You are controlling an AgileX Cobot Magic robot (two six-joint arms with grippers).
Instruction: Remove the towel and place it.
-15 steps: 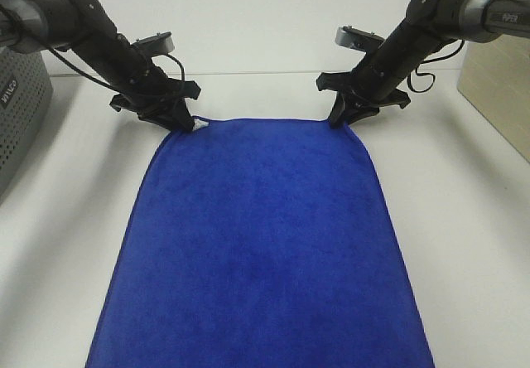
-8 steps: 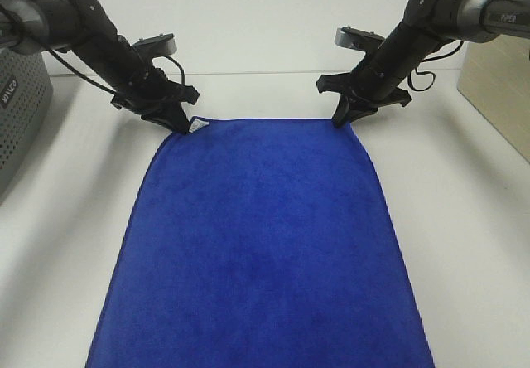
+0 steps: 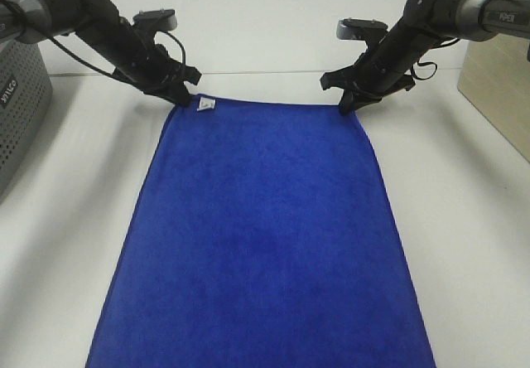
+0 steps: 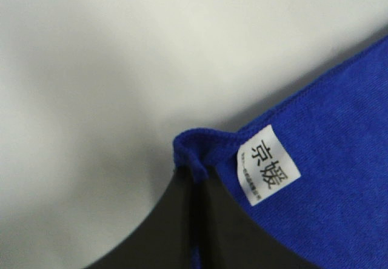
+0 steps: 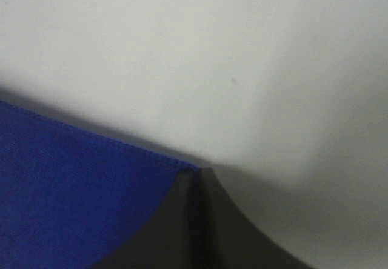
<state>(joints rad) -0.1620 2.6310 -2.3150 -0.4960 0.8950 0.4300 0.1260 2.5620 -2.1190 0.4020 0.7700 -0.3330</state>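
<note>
Towel (image 3: 265,235) lies flat on the white table (image 3: 464,235); left gripper (image 3: 184,99) and right gripper (image 3: 346,107) each pinch a far corner, bare tabletop beyond both.

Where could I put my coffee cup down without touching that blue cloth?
Bare table runs between the towel and the beige box at right; another strip lies between towel and grey basket. The towel's far corners are crowded by both arms.

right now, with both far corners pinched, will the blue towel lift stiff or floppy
Likely floppy: the blue towel lies limp on the white table. Probably sags between the left gripper and right gripper. Its plush pile likely grips well.
</note>
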